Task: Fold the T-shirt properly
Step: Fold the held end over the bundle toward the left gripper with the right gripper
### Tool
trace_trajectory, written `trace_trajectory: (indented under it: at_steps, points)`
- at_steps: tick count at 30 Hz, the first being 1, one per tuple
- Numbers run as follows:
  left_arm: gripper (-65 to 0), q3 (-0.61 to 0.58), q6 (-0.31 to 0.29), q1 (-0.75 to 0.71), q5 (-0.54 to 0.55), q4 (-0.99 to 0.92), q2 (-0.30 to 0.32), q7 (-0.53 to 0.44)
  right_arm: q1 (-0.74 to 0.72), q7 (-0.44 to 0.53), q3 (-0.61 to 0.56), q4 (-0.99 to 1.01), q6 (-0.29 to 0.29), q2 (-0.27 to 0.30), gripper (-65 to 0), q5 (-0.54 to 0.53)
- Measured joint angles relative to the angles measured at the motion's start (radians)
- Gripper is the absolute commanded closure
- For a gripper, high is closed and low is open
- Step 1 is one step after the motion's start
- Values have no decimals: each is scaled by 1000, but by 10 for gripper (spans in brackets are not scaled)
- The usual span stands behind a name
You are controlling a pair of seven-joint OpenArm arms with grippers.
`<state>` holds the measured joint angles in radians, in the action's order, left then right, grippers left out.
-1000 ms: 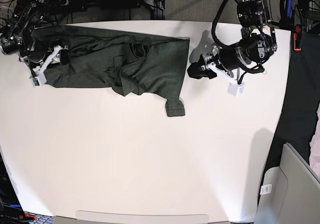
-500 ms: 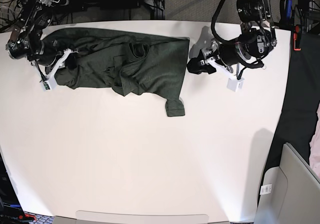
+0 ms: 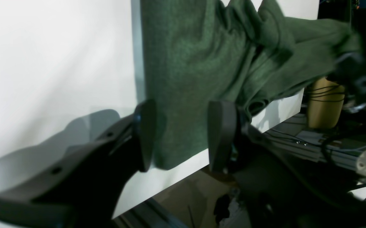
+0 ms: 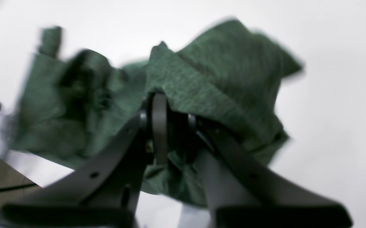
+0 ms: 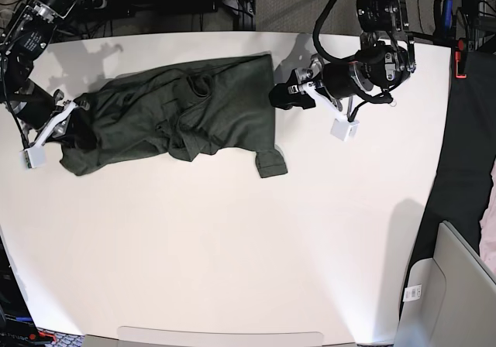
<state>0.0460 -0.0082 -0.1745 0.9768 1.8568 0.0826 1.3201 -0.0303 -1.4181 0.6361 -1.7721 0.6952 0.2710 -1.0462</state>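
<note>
- Dark olive-green heathered knit T-shirt (image 5: 186,115), thin fabric, long sleeves, lies crumpled across the far half of the white worktop (image 5: 232,246), stretched btwn both arms; one cuff (image 5: 271,163) sticks out toward the near side.
- Right tool (image 4: 173,126): black jaws nearly together, clamped on a bunched fold of the T-shirt's end; fabric drapes over and around both fingers (image 4: 159,126). In base view this tool (image 5: 68,126) sits at the shirt's left end, near the worktop's left edge.
- Left tool (image 3: 183,136): black curved jaws part open, nothing gripped. Straight hem edge of the T-shirt (image 3: 183,79) shows btwn the two pads (image 3: 145,133) in wrist view; can't tell if the pads touch cloth or hover above it.
- Base view: left tool (image 5: 285,97) just at the shirt's right edge, close to the worktop's far side.
- Right wrist view is motion-blurred, so finer creases can't be read.
</note>
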Motion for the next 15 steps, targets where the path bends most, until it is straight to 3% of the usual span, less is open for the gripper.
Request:
trace_trajectory:
  at_steps: [6,15]
  points:
    - [-265,0,1,0,-3,-2,-19,0,16,5,-107,-69,1,-22,-7,-24]
    - [-265,0,0,-48,-4,-3,-17,-33,-49,4,-280,-68,0,-167,-7,-4]
